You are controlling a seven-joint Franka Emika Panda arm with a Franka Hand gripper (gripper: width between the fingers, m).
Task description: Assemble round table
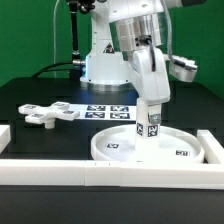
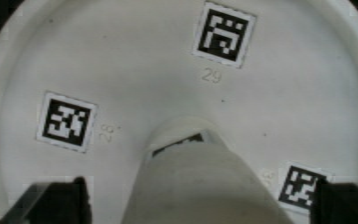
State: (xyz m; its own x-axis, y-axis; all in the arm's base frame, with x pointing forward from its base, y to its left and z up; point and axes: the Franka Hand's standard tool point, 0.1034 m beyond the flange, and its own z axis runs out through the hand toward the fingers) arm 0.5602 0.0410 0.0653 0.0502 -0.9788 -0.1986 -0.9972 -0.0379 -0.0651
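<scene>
The large white round disc lies flat near the table's front, with small square markers on it. It fills the wrist view. My gripper is directly above the disc's middle and is open around the short marked cylinder leg, which stands upright. The leg's lower end is at the disc's centre. In the wrist view the leg runs between my two dark fingers, and my gripper is open round it. The cross-shaped foot piece lies loose on the table at the exterior view's left.
The marker board lies flat behind the disc, in front of the robot base. Long white border rails run along the front, the exterior view's left and the exterior view's right.
</scene>
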